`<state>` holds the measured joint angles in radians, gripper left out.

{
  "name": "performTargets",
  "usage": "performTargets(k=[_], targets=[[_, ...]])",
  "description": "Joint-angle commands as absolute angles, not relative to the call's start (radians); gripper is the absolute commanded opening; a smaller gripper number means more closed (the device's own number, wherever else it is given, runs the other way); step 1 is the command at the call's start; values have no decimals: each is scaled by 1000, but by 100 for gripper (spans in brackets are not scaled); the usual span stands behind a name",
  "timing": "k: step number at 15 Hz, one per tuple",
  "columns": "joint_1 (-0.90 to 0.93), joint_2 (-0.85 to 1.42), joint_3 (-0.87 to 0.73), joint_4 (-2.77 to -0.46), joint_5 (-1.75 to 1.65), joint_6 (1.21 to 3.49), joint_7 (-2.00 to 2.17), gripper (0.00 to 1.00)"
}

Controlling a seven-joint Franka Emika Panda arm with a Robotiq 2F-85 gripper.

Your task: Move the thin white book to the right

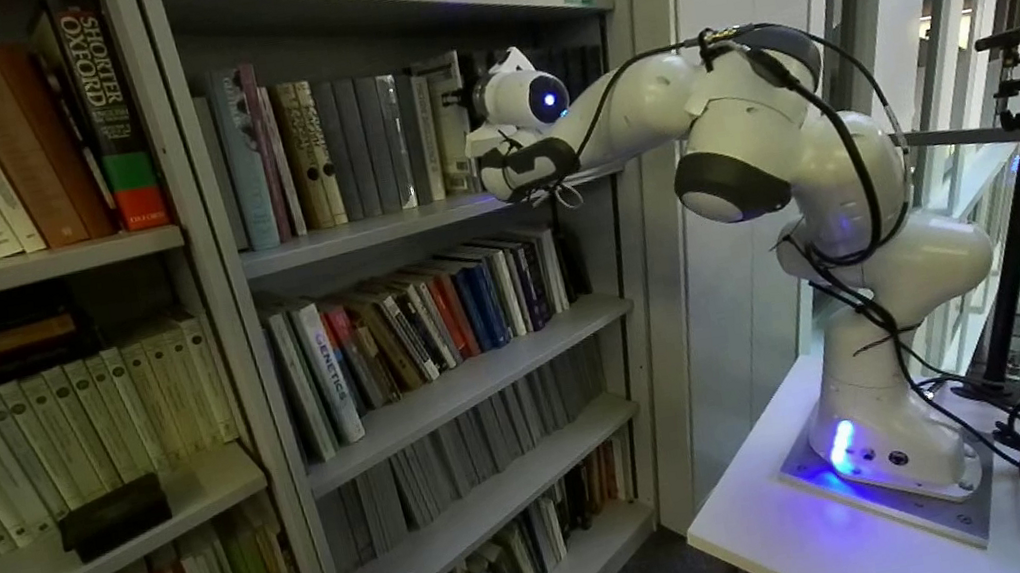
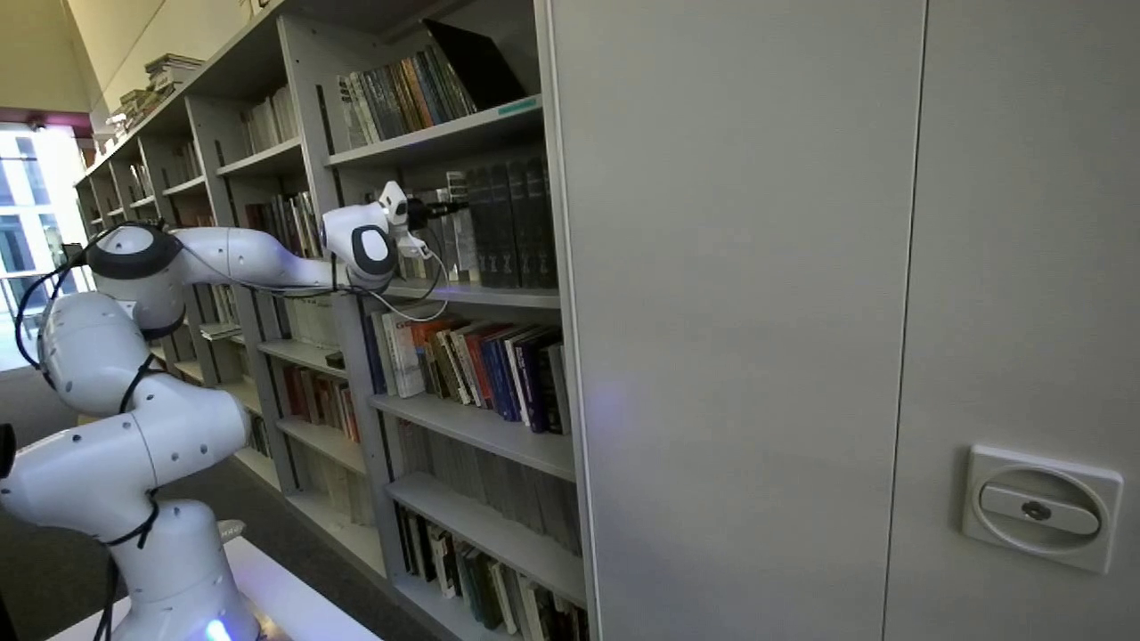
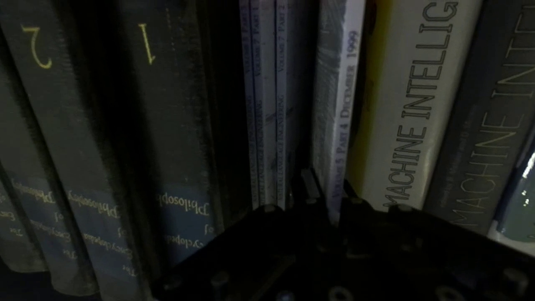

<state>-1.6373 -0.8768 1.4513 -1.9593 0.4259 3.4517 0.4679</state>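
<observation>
Nearly upright white book (image 3: 337,100), spine (image 3: 347,96) outward

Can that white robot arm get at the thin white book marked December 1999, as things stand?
Yes, it seems so: the thin white book stands spine outward, and the black two-fingered gripper appears closed on it from both sides.
</observation>
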Motion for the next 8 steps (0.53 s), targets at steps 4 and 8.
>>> performTargets(k=[4, 8], targets=[[-1748, -879, 1507, -1848, 443, 3457, 474, 2], [-1798, -881, 1536, -1798, 443, 3451, 475, 2]])
